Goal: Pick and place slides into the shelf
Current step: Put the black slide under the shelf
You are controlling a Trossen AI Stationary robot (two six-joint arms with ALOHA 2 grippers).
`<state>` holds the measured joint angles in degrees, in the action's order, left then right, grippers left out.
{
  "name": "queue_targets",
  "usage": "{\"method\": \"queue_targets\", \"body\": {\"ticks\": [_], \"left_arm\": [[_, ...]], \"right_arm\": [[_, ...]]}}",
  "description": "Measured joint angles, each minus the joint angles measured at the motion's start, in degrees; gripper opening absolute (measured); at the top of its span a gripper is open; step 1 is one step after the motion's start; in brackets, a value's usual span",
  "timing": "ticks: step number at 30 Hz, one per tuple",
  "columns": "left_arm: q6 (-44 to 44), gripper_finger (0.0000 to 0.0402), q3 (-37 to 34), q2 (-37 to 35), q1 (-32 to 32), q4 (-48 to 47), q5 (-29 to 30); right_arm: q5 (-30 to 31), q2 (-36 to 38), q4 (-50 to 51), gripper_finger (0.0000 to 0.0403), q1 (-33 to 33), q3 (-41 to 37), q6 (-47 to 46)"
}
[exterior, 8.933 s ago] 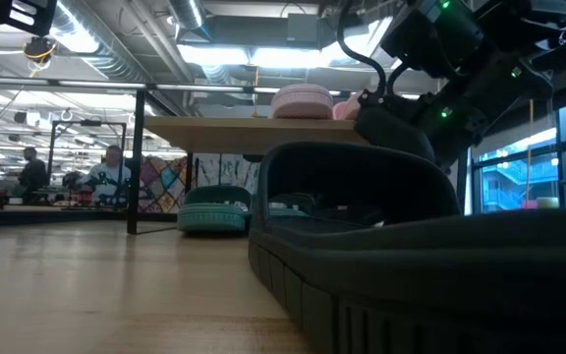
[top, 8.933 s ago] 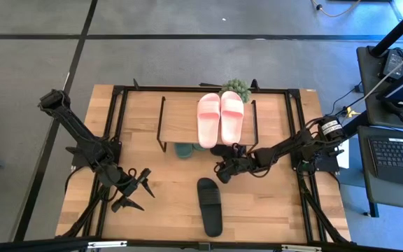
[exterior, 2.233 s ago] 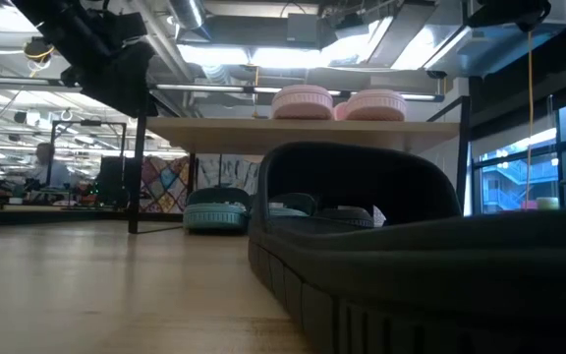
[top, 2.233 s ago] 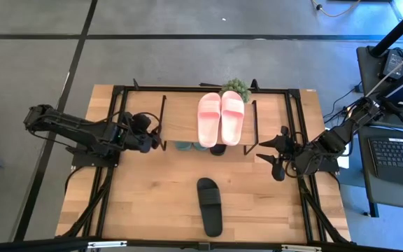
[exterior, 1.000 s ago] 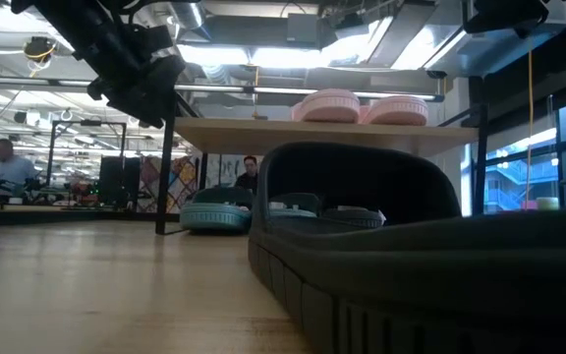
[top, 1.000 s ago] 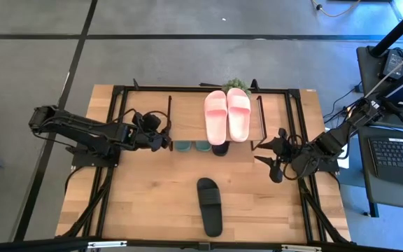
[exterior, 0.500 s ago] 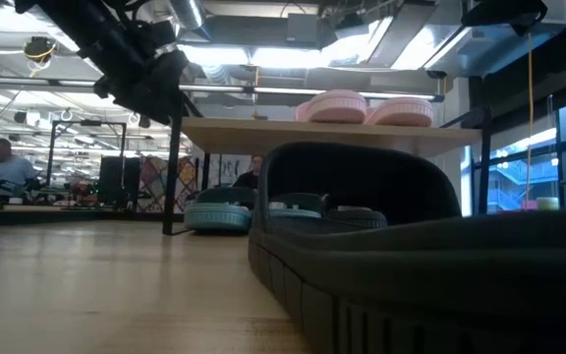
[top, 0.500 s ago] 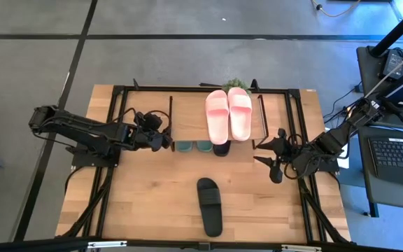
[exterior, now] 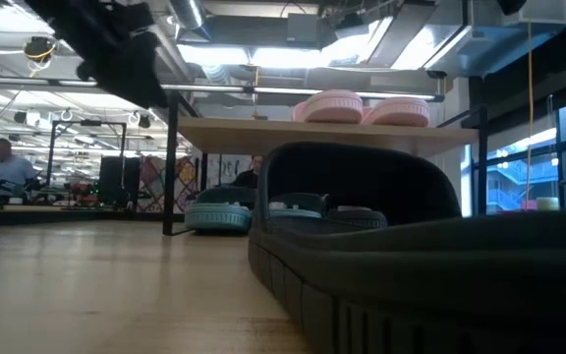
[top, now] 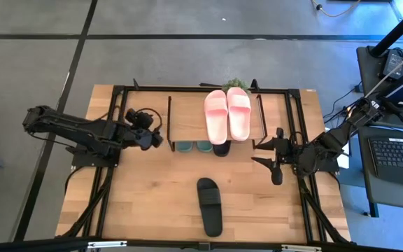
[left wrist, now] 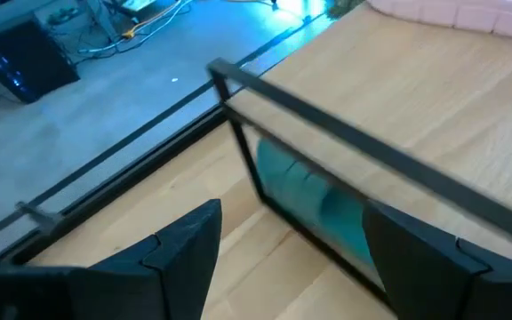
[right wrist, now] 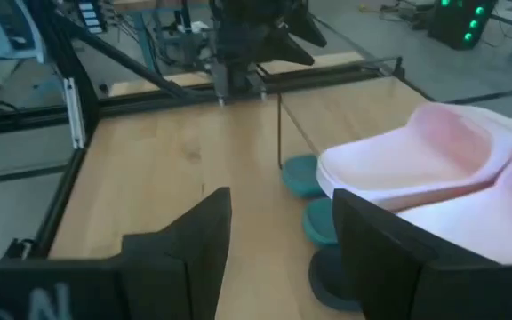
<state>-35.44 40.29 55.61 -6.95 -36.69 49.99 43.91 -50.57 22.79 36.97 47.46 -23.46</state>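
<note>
The shelf (top: 187,119) stands at the table's far middle on thin black wire legs. The pink pair (top: 227,115) lies on its top board. Below the board sit the green pair (top: 191,146) and one black slide (top: 221,148), toes sticking out on the near side. The other black slide (top: 210,206) lies sole-down on the table, near the near edge. My left gripper (top: 157,138) is open, just left of the shelf's left end and clear of it; its wrist view shows the end wire (left wrist: 327,133) ahead. My right gripper (top: 257,152) is open beside the shelf's right end.
A black frame (top: 117,112) runs around the table, with rails on both sides near the arms. A small green plant (top: 236,86) stands behind the shelf. Bare tabletop (top: 152,196) lies left and right of the lone black slide. People sit in the room beyond (exterior: 3,162).
The shelf, with the pink pair on it, slid slightly toward the table's right while my left gripper stood at its left end. My left gripper then drew back toward the table's left, clear of the shelf.
</note>
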Motion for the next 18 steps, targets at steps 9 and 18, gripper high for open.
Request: {"method": "queue_targets", "body": {"ticks": [9,18], "left_arm": [[1.75,0.0263,0.00,-10.94,-5.91,-7.24,-13.06],[7.05,0.0263,0.00,-12.87,-16.75,-5.96,-18.07]], "right_arm": [[-14.19,-0.37,-7.93,0.0198,0.02,-0.02,11.45],[-22.57,-7.08,-15.32,0.0198,0.02,2.86,25.05]]}}
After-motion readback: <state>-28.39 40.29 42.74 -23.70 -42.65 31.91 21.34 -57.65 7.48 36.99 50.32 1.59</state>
